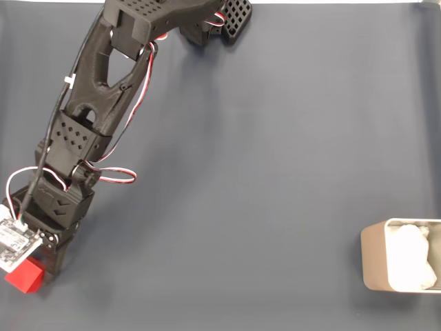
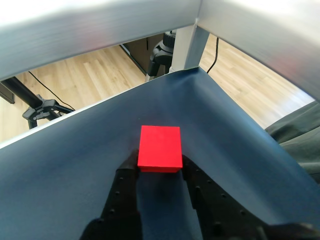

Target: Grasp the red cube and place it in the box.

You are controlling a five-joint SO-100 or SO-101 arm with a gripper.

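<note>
The red cube (image 1: 24,276) sits at the mat's bottom-left corner in the fixed view, partly under the wrist. My gripper (image 1: 32,270) reaches down over it from the black arm. In the wrist view the cube (image 2: 160,146) lies between the two black fingers (image 2: 127,175), whose tips are close to its left and right sides, and my gripper (image 2: 160,167) is still closing on it. The beige box (image 1: 375,258), lined with crumpled white paper (image 1: 412,265), stands at the far lower right of the fixed view, well away from the cube.
A dark blue mat (image 1: 262,172) covers the table. The arm's base (image 1: 207,21) is at the top edge. In the wrist view the mat's corner lies just beyond the cube, with an aluminium frame post (image 2: 187,45) and a tripod (image 2: 162,52) behind it.
</note>
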